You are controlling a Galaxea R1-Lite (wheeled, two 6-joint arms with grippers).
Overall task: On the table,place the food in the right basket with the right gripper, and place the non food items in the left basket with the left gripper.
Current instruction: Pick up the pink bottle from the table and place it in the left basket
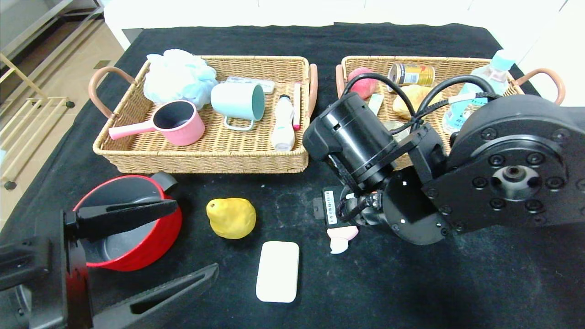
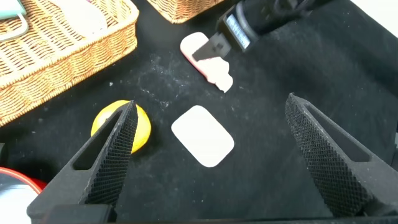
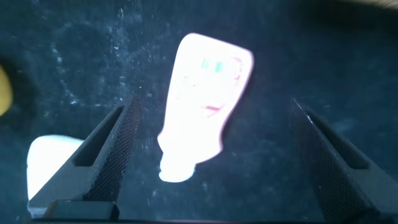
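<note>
Hovering with jaws apart, the right tool point(image 3: 208, 155) is straddling a small pink tube point(image 3: 202, 106), likely light, squashy, best pinched mid-body.

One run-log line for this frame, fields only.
right gripper: open, above pink tube on table | left gripper: open, idle near red pot | unsorted: yellow pear, white soap
</note>
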